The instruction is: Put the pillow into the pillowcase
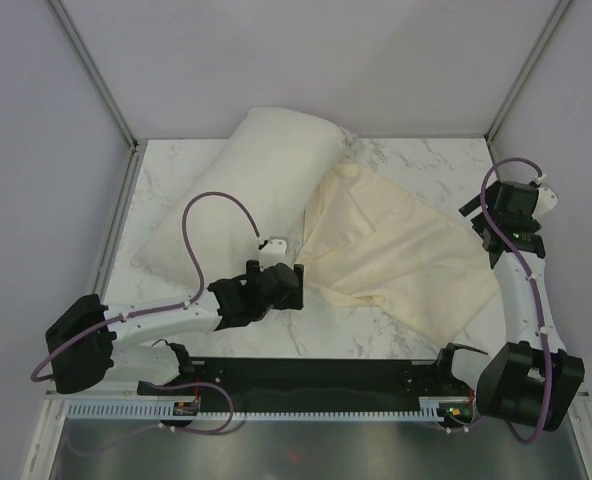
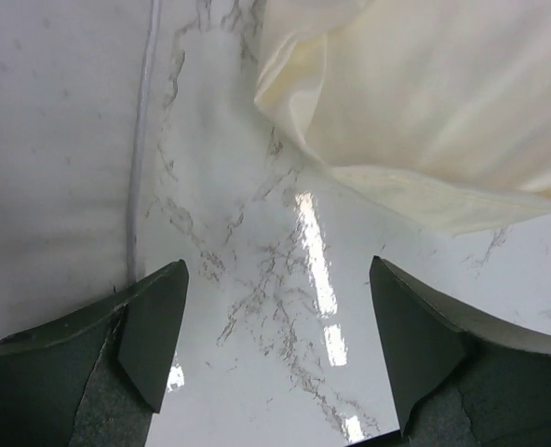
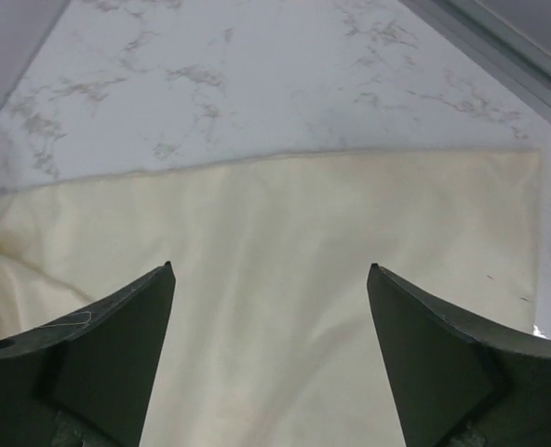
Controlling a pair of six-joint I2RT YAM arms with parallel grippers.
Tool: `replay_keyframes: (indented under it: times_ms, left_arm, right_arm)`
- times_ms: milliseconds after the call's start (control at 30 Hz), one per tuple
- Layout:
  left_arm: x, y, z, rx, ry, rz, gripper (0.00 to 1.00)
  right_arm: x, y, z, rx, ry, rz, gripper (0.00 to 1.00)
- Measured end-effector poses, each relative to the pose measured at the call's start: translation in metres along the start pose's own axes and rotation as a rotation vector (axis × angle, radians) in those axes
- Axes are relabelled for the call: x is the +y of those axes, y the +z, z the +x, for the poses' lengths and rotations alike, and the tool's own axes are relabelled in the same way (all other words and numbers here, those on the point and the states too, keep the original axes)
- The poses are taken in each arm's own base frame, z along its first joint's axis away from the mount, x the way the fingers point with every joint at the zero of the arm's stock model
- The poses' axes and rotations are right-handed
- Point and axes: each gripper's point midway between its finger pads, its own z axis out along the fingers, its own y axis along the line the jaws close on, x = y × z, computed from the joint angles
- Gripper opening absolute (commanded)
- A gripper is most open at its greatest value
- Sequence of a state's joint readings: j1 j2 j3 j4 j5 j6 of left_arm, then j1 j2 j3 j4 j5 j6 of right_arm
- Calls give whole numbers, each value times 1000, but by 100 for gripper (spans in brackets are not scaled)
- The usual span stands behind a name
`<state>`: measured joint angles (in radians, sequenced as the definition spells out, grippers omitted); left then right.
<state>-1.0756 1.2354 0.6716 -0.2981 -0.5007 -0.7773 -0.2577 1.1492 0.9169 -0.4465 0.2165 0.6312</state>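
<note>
The pillow [image 1: 241, 195] is a plump off-white cushion lying diagonally at the back left of the table. It fills the left side of the left wrist view [image 2: 52, 140]. The pillowcase [image 1: 396, 250] is thin cream cloth spread flat and wrinkled to the pillow's right. My left gripper [image 1: 296, 285] is open and empty, low over bare marble between the pillow and the pillowcase's near left edge [image 2: 415, 102]. In its own view the left gripper [image 2: 277, 279] holds nothing. My right gripper [image 1: 481, 235] hovers open above the pillowcase's right edge [image 3: 294, 242], and the right gripper [image 3: 271, 270] is empty in its own view.
The white marble table [image 1: 416, 165] is bounded by metal frame posts and grey walls at the back and sides. A black rail [image 1: 316, 372] runs along the near edge between the arm bases.
</note>
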Motion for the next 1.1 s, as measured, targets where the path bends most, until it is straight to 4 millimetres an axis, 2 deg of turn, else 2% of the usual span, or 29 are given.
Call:
replay_keyframes:
  times_ms: [100,133,167,267,400,533,633,733,867,967,1000,1067,1100]
  left_arm:
    - [-17,-1,-27,-42,38,6,87]
    - [-32,1,-44,-61,49,11,87]
    - [-38,3,-50,-69,50,15,87]
    - [-75,18,-80,-99,67,24,89]
    - [-100,45,-99,-86,231,-6,89]
    - [-123,85,-114,-64,316,-27,89]
    - [-133,121,-121,-33,342,-38,89]
    - [-137,156,-121,9,359,-48,89]
    - [-130,199,-110,104,352,-55,86]
    - [-116,228,-101,180,282,-36,71]
    - [-111,231,-109,184,256,-25,49]
    - [-96,237,-116,207,205,-22,29]
    - [-88,238,-119,216,185,-26,11]
  right_arm:
    - [27,-20,5,-1,-51,-167,89]
    - [37,-26,10,6,-74,-223,88]
    - [44,-30,14,15,-91,-260,87]
    - [61,-30,39,84,-157,-345,84]
    - [57,-17,80,200,-210,-352,85]
    - [44,-10,109,272,-231,-334,85]
    - [36,-9,113,263,-231,-318,86]
    - [31,-12,107,216,-226,-298,86]
    - [27,-16,94,152,-208,-276,86]
    - [22,-19,90,123,-189,-261,86]
    - [21,-20,90,116,-183,-260,86]
    - [20,-22,86,99,-174,-257,86]
    - [20,-23,84,90,-170,-255,86]
